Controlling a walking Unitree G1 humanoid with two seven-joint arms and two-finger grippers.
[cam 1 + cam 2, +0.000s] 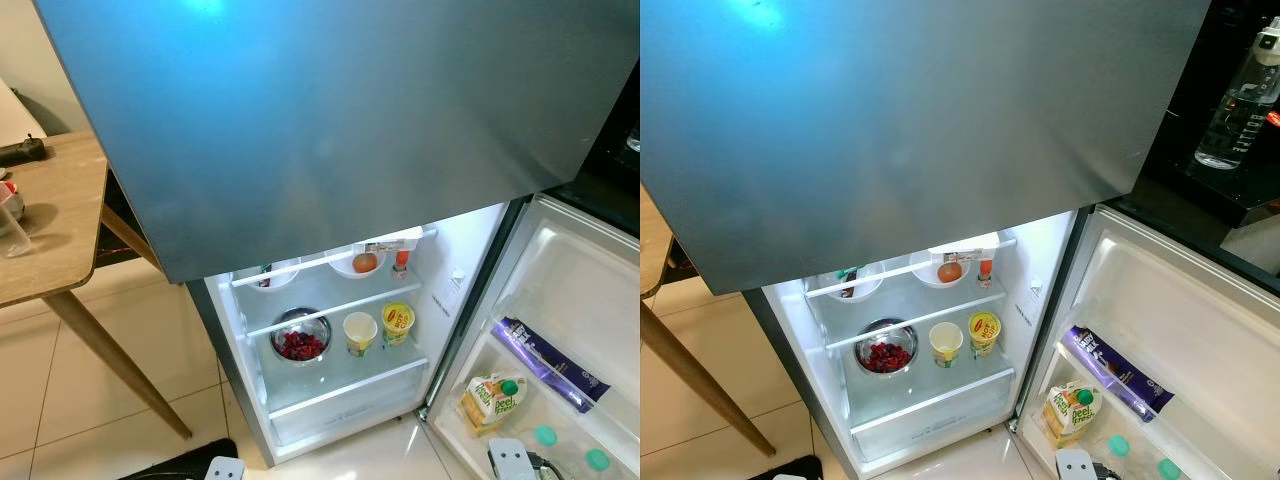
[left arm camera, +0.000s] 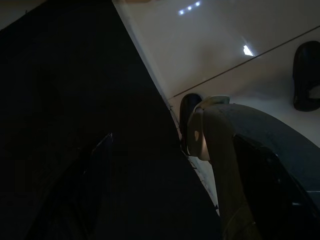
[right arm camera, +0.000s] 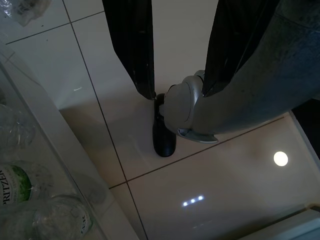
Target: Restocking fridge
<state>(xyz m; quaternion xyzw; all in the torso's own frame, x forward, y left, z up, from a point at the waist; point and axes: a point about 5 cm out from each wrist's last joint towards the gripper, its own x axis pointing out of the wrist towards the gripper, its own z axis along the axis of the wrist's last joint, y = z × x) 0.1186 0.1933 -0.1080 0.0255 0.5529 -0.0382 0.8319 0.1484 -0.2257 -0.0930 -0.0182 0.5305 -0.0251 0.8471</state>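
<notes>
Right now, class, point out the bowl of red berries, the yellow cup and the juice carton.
bowl of red berries [image 1: 300, 337], left eye view, on the berries.
yellow cup [image 1: 398, 322], left eye view, its side.
juice carton [image 1: 492, 400], left eye view, its front face.

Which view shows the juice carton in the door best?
Right eye view: the juice carton stands whole in the door shelf, label readable. Left eye view shows it too, nearer the frame's bottom. The wrist views face the floor.

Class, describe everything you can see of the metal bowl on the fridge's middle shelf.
The metal bowl is round, shiny steel, standing upright on the left of the lit middle shelf. It holds dark red pieces, perhaps berries. A pale paper cup stands close beside it, then a yellow tub. Nothing covers it.
</notes>
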